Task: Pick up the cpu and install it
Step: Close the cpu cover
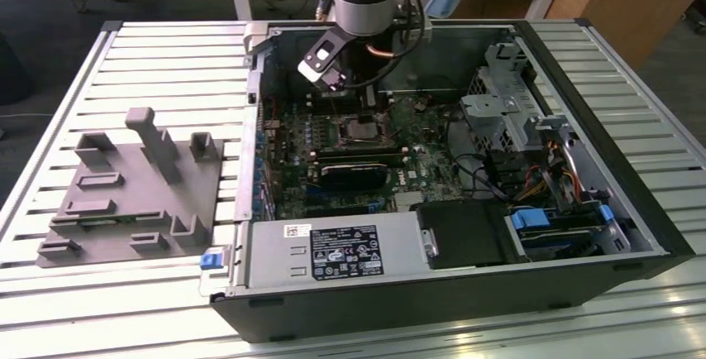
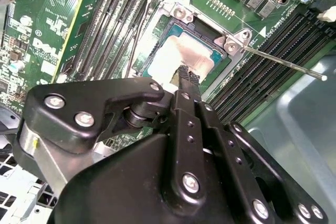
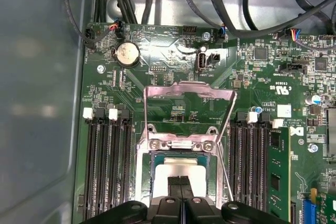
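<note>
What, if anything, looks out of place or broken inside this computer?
Nothing looks broken. The metal hold-down frame stands flipped open and its thin lever juts free, while the cpu lies square beneath the shut jaws.

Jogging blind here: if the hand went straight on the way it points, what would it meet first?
The cpu, lying in the open socket: the hand points at its metal top. Whether the tips already touch it is unclear.

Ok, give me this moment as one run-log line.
black gripper: shut, tips over silver-grey square cpu | cpu: lying in metal-framed socket | metal load plate: raised open
</note>
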### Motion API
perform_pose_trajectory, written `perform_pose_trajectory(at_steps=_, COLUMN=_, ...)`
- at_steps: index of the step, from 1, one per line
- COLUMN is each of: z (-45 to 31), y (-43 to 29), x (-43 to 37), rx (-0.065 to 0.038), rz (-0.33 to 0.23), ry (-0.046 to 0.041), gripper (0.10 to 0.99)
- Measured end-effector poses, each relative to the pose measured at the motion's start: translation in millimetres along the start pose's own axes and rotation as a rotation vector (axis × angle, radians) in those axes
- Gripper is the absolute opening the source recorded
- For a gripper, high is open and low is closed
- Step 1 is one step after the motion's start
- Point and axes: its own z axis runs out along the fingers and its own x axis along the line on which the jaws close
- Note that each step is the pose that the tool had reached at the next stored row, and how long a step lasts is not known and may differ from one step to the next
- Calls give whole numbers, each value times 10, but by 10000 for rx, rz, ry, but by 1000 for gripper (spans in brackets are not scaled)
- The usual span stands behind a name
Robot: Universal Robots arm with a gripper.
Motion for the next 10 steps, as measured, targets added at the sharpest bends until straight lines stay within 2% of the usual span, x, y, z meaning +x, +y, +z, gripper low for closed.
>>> perform_pose_trajectory(at_steps=10, z=-69, y=6, x=-2, rx=0, rz=0, ry=-1, gripper=106)
